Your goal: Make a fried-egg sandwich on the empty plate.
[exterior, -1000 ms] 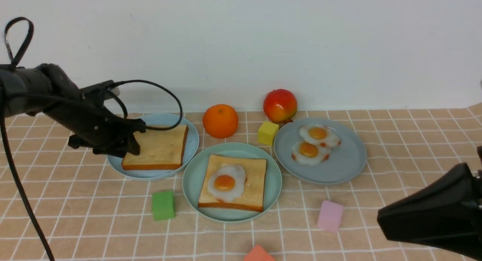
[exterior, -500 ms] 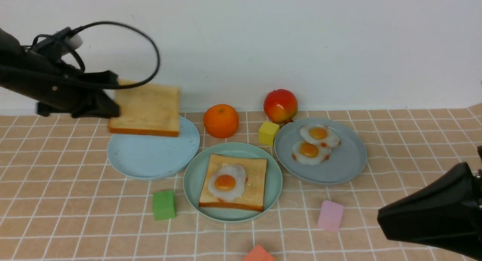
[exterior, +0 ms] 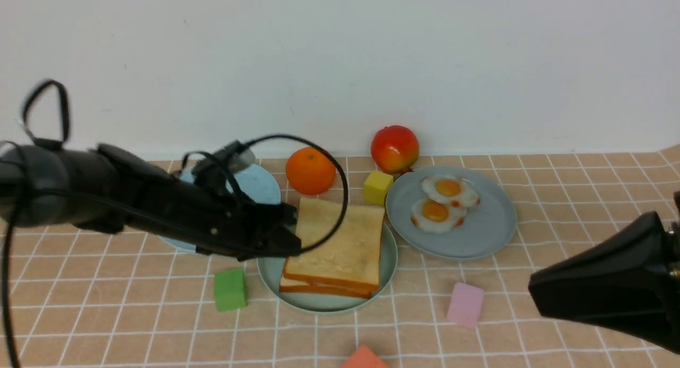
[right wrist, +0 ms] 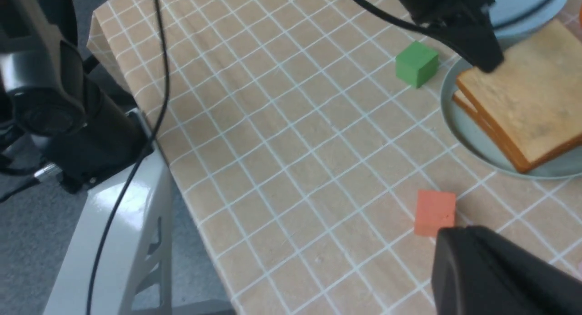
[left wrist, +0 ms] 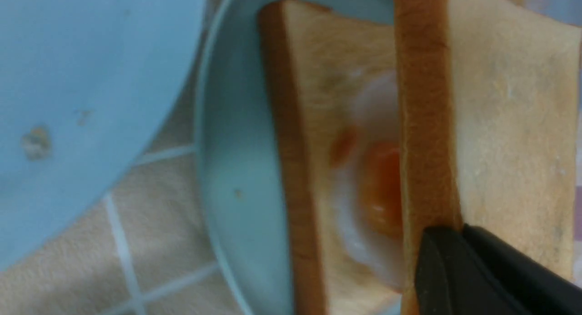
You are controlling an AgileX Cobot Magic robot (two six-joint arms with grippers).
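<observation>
At the near edge of the desk lies a red block, and to its right hangs the right tool, closed and empty. A little further in sit a green block and a pink block. Between them is the mint-green plate, carrying the lower toast slice with a fried egg on it. The left tool is clamped on one edge of the top toast slice, which hangs over the egg, shifted a little toward the wall. Let go like this, it would likely land askew, and the withdrawing tool could drag it or nudge the egg. Beyond are a sky-blue plate, a grey-blue plate with two fried eggs, a yellow block, an orange and an apple. No writing or brand can be read anywhere.
</observation>
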